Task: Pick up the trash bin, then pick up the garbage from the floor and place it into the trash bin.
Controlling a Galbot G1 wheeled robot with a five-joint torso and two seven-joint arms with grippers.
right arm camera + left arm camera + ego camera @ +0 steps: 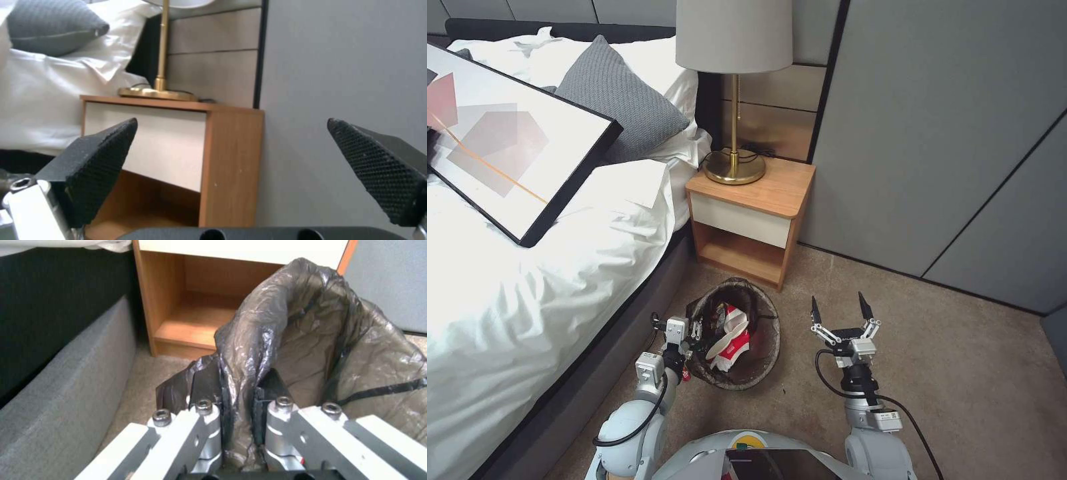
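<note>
Now the trash bin is held on the carpet in front of the nightstand, at the robot's twelve o'clock — its rim should be kept level so the garbage inside stays put. The left gripper is clamped on the bag-lined rim — the right gripper, at two o'clock, is spread wide and empty.

Head above; wrists facing nightstand
</note>
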